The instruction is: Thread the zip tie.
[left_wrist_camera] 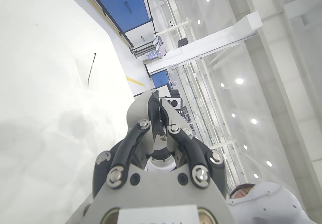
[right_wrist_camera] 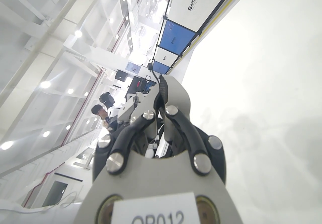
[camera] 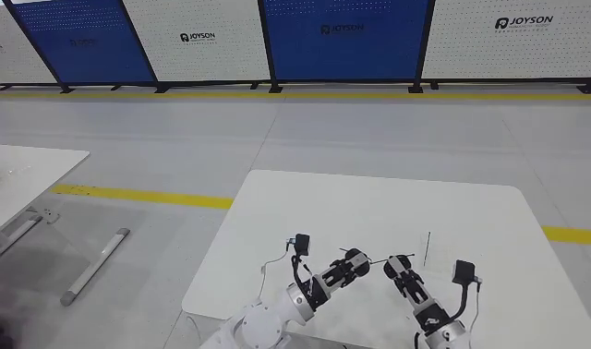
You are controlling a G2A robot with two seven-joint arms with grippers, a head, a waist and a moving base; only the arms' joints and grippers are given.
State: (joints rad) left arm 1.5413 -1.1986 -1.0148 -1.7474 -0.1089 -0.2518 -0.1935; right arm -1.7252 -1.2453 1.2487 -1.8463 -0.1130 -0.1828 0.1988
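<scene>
Fingers of the left gripper are pressed together on a thin strip, seen edge-on. Right gripper fingers are clamped on a black zip tie, its head end projecting beyond the fingertips. A second zip tie lies flat on the white worktop, well beyond the left fingers.

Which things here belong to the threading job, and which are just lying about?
In the job: zip tie pinched in the right gripper; left gripper, shut on a thin strip.
Lying about: second zip tie loose on the table; partition panels behind.
</scene>
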